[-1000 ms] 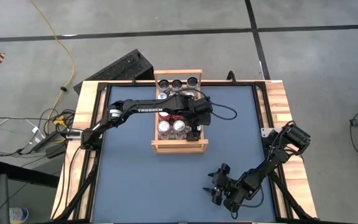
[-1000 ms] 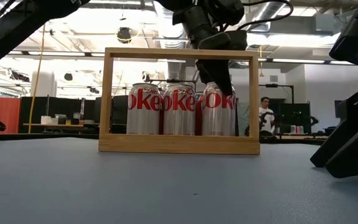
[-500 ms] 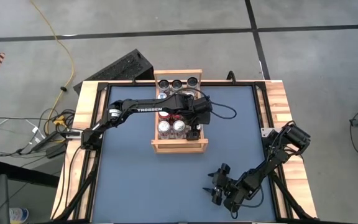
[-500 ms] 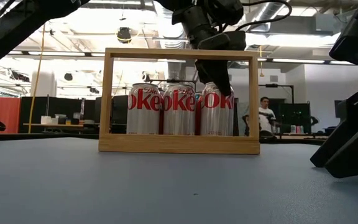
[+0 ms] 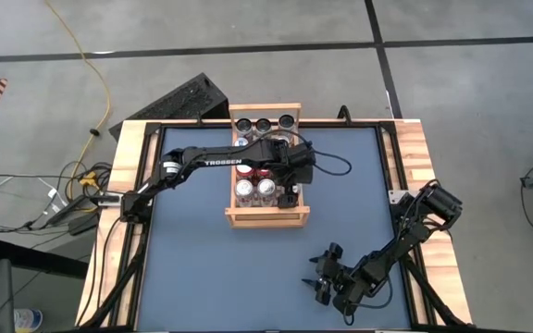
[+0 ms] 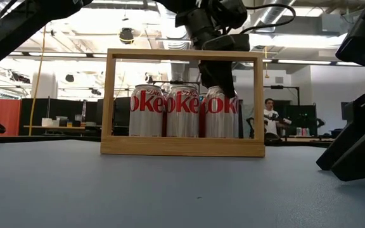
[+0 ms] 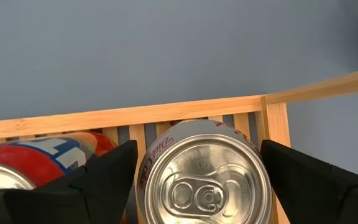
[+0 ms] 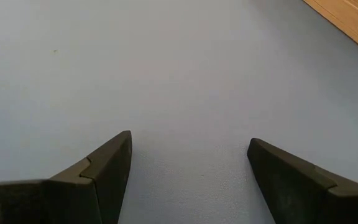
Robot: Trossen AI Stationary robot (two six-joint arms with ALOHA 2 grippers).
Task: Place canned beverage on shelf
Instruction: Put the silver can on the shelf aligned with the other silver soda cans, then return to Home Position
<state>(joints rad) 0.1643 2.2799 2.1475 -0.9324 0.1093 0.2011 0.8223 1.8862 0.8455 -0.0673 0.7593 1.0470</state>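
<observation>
Left pincer (image 7: 201, 162) now wider around can (image 7: 202, 177) on shelf (image 7: 123, 115)

left arm (image 5: 213, 163): black jointed links, white TROSSEN lettering, thin black cable looped at the wrist | right arm (image 5: 391, 248): black, blocky joints | fingers (image 8: 98, 163): dark, wedge-shaped, matte, tapered to blunt tips

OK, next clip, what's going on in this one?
The left gripper is over the wooden shelf at the far middle of the table, its fingers standing apart on either side of a silver can at the front right corner. The fingers have opened wider, so the can looks released. More cans fill the shelf. The right gripper waits open near the table's front right, holding nothing.
</observation>
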